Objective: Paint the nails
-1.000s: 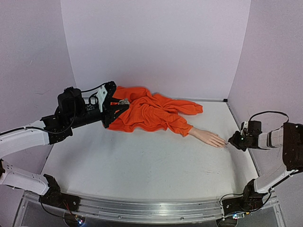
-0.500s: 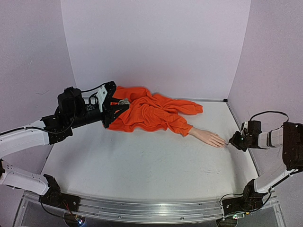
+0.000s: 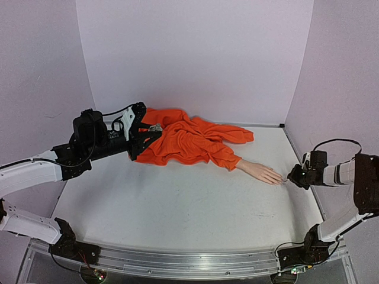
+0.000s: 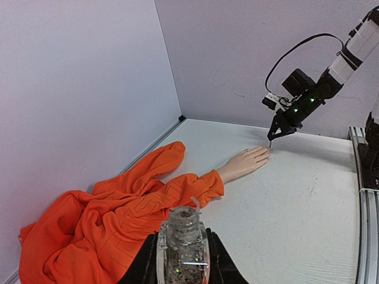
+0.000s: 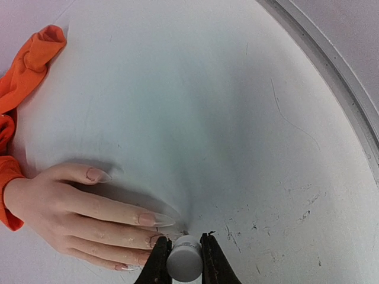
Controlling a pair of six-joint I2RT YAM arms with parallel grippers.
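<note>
- The left gripper (image 4: 182, 267), at the far left of the white tabletop (image 3: 177, 204), is pinched on a small clear glass bottle (image 4: 182, 234) of glittery polish. The bottle stands upright with its neck uncapped, probably so nothing spills and the brush can come back to dip. It is held well apart from the work, out of the other arm's way.
- A loose bright-orange fabric garment (image 3: 189, 141) lies bunched just beside that gripper. One sleeve runs out to the right, and its cuff wraps the wrist.
- The pale peach mannequin hand (image 3: 259, 171) comes out of that cuff. It lies flat, palm down, right of centre on the tabletop, with its slim fingers pointing at the right arm, so the fingertips are easy to reach.
- The nails (image 5: 153, 219) are long and pointed, at the ends of those fingers. The right wrist view shows four of them. Whether any carries polish cannot be told.
- The right gripper (image 5: 183, 239) is clamped on a small round white cap (image 5: 184, 265), apparently the brush handle. It is angled down, just beside the fingertips, with the cap nearest the middle finger's nail. The bristles themselves are too small to see, so contact cannot be confirmed. This looks like a stroke on that nail, which calls for a light, steady touch.
</note>
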